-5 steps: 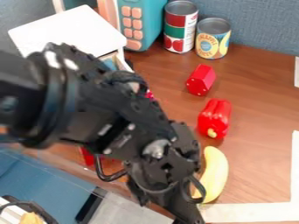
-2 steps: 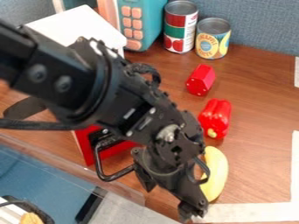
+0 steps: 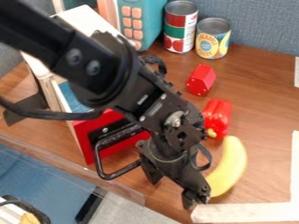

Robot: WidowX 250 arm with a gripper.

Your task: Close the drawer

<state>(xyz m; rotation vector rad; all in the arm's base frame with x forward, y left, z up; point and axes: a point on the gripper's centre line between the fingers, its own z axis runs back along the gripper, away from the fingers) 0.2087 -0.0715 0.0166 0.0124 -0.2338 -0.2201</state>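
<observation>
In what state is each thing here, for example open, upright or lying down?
drawer: open, pulled out
claw: open, fingers apart
red can: upright
yellow can: upright
pepper: lying on its side
banana: lying down, beside the claw
red block: resting on the table

There are two cans, one drawer, banana, pepper and red block.

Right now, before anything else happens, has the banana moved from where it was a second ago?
Yes. The banana has shifted rightward in the camera view, nearer the white strip at the right edge.
</observation>
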